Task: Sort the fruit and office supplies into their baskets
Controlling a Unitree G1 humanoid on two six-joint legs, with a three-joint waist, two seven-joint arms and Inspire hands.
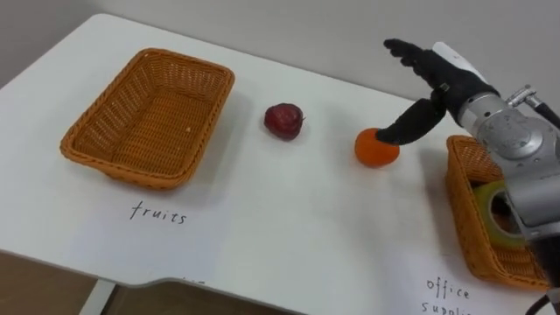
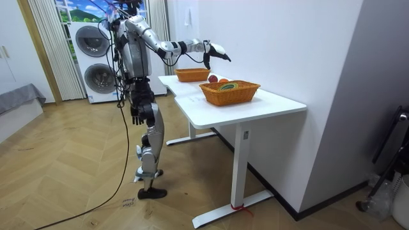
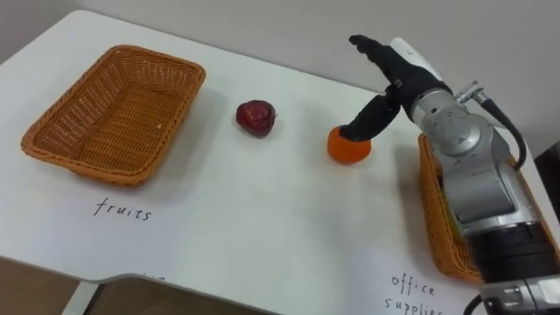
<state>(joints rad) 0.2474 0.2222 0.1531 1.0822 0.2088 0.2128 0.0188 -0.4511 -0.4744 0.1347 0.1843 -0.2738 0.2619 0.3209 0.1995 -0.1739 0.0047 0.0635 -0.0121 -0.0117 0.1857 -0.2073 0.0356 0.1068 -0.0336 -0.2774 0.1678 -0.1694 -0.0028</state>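
The oblong woven wicker basket at the table's right edge (image 1: 468, 232) is cut off by the picture's border and half covered by the robot's right forearm. Inside it shows part of a yellow-green roll of tape (image 1: 486, 214); whatever else lies in that basket cannot be made out. A handwritten label on the white table (image 1: 289, 219) in front of it is also cut off at the near edge. In the room view the left hand (image 2: 137, 115) hangs beside the robot's thigh, too small to tell how its fingers are set.

The round, smooth orange fruit (image 1: 376, 149) lies on the table towards the right edge, just beside the right basket. The right hand (image 1: 435, 77) hovers over it, open, fingers stretched straight towards the far edge. Its dark thumb (image 1: 407, 128) overlaps the orange in the view but is well above it, and nothing is curled round the fruit. A dark red apple (image 1: 284, 121) lies near the middle of the table, well apart from the orange.

There are two fruits, both on the bare table, and two wicker baskets. The second rectangular wicker basket (image 1: 153, 118), by the left edge, holds nothing, with its own handwritten label (image 1: 159, 213) before it. One roll of tape shows.
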